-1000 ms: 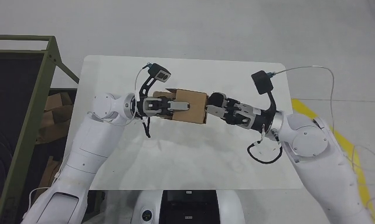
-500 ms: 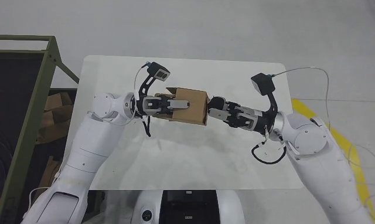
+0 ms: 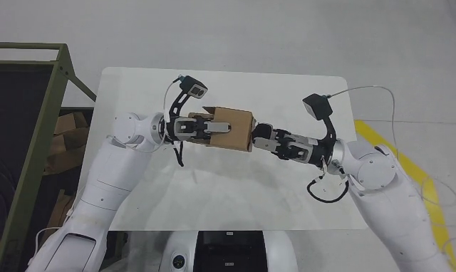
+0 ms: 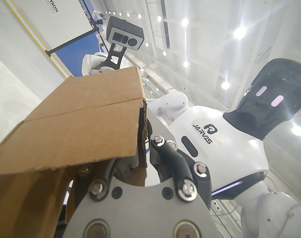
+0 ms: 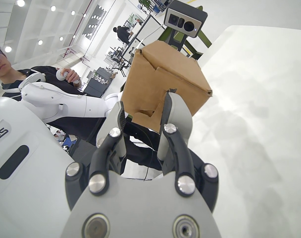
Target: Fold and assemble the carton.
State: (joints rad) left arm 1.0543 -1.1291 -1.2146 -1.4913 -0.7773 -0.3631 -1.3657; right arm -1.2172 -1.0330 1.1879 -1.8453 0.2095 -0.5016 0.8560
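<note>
The brown carton (image 4: 73,127) is close up, with a fold line across its flat face and a ragged corner. The left gripper (image 4: 138,159) has its fingers (image 4: 171,158) pinched on the carton's thin side wall. Bright ceiling lights (image 4: 239,32) shine behind.

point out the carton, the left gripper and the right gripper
carton (image 3: 235,119), top view, on its upper face
left gripper (image 3: 221,127), top view, midway between its fingertips
right gripper (image 5: 144,106), right wrist view, midway between its fingertips
</note>
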